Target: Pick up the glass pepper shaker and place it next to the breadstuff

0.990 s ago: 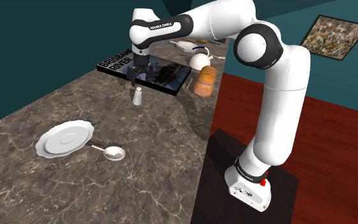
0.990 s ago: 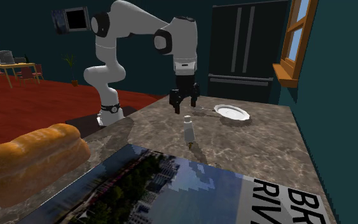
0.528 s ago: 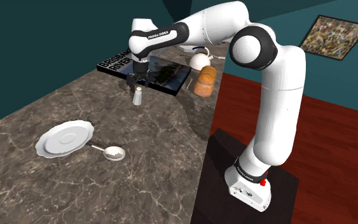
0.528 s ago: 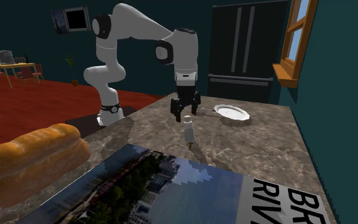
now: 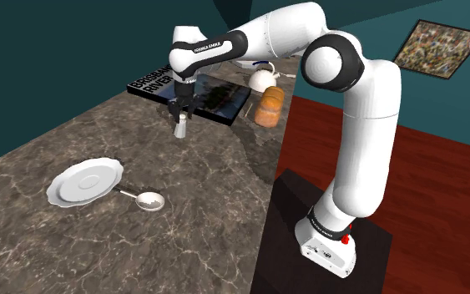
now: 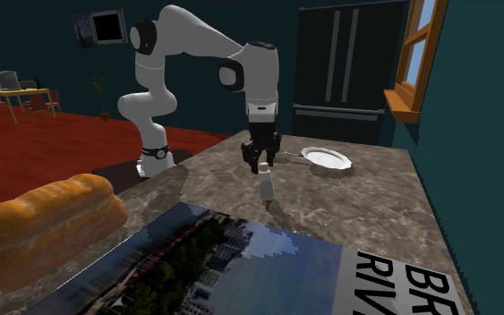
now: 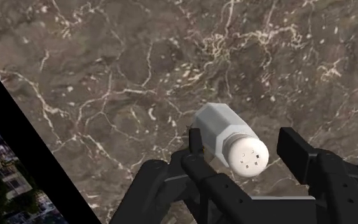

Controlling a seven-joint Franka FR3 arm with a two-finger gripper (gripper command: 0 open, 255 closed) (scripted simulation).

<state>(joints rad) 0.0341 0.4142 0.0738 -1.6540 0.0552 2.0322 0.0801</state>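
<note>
Seeing a small pale faceted shaker with a white perforated cap [image 7: 230, 137], upright on a dark veined marble countertop [image 5: 99, 134], near the edge of a large glossy book with a city-photo cover [image 5: 195, 92].

Got the all-black two-finger gripper [image 7: 244, 143] pointing straight down over it. Fingers apart, straddling the cap. One fingertip [image 7: 195, 141] sits close against the shaker body, the other stands clear with a visible gap. Not clamped.

Placing the golden-brown bread loaf [image 5: 268, 106] beside the book at the counter's edge, well apart from the shaker, with a white kettle [image 5: 263, 79] just behind it.

Toward the shoulder view's lower left, finding a white scalloped plate [image 5: 85, 180] and just beside it a small white ladle-like utensil [image 5: 147, 200], both well apart from the shaker.
</note>
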